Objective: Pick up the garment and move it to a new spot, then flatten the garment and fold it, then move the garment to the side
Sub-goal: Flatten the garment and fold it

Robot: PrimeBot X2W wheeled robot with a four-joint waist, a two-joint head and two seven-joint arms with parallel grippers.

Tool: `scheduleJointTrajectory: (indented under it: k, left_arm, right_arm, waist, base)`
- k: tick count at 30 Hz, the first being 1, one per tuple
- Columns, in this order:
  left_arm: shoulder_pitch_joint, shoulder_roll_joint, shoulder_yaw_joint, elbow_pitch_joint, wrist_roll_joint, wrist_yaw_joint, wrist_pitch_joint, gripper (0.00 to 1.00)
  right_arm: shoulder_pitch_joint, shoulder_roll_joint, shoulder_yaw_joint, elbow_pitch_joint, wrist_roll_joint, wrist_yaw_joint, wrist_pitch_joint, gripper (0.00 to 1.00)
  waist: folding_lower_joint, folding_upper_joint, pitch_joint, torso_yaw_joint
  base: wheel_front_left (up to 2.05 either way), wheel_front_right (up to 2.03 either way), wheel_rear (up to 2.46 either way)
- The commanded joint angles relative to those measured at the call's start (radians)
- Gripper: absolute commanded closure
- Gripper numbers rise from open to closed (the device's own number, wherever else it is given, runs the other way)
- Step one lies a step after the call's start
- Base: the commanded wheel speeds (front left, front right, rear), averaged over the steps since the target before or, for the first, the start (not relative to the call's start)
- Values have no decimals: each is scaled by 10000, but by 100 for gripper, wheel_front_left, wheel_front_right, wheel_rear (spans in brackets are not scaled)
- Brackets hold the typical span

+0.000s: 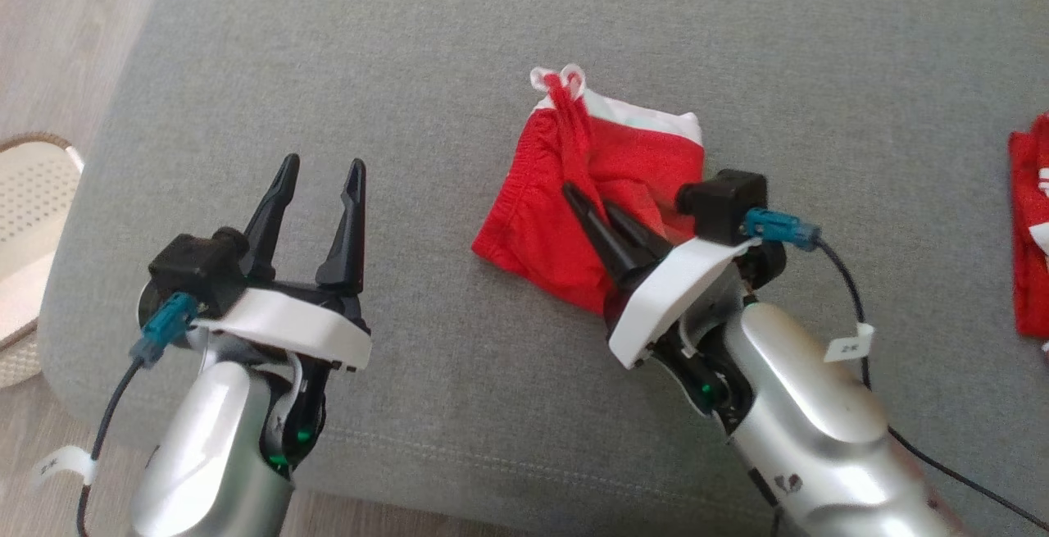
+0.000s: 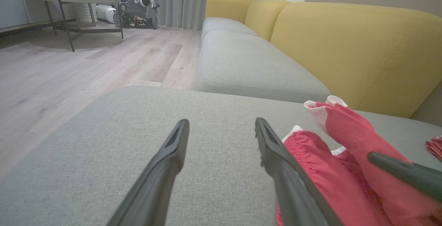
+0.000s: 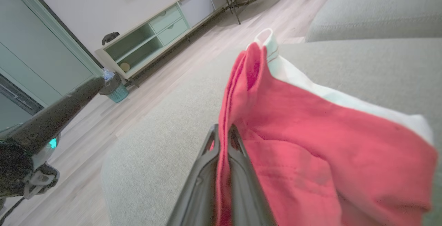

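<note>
Nearest me, my right gripper (image 1: 588,197) pinches a raised ridge of the red garment (image 1: 533,217), fingers pressed together on the cloth. The garment lies near the middle of the grey cushion (image 1: 492,29). My left gripper (image 1: 323,161) hovers spread and empty toward the cushion's left edge. I judge a slow, straight lift best, so this thin pinch holds. The writing on the white cable tag (image 1: 848,347) is too blurred to read.

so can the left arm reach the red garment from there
Probably yes: the left gripper is open, with only grey cushion between it and the near edge of the red garment; the right gripper pinches it farther over.
</note>
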Motion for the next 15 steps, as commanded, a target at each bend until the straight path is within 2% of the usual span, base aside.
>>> scheduleJointTrajectory:
  k: [1, 3, 4, 5, 6, 10, 15]
  left_arm:
    - [-243, 176, 343, -249, -52, 1, -98, 0]
    - [-271, 165, 327, -219, -57, -14, -116, 0]
    - [-288, 161, 321, -199, -57, -19, -125, 0]
    - [-304, 158, 314, -179, -57, -23, -134, 0]
    - [-319, 154, 309, -161, -58, -27, -142, 0]
    - [-340, 169, 318, -110, -65, -29, -171, 0]
    - [-312, 238, 369, -87, -67, 2, -199, 0]
  right_arm:
    - [-397, 139, 242, -157, 149, -9, -164, 100]
    - [-583, 139, 610, 281, 543, -9, -452, 100]
    - [-691, 139, 763, 492, 684, -9, -594, 82]
    - [-805, 139, 938, 651, 831, -9, -743, 53]
    - [-916, 139, 1107, 753, 1032, -9, -911, 0]
    - [-1455, 139, 1590, 1051, 1400, -9, -1627, 0]
    - [-1985, 139, 1780, 800, 1548, -9, -2552, 0]
  waist:
    - [0, 0, 66, 70]
    - [0, 0, 119, 118]
    - [0, 0, 138, 129]
    - [0, 0, 153, 135]
    - [0, 0, 168, 137]
    - [0, 0, 187, 68]
    - [0, 0, 135, -156]
  base:
    - [0, 0, 0]
    - [0, 0, 0]
    - [0, 0, 0]
    - [0, 0, 0]
    - [0, 0, 0]
    - [0, 0, 0]
    - [0, 0, 0]
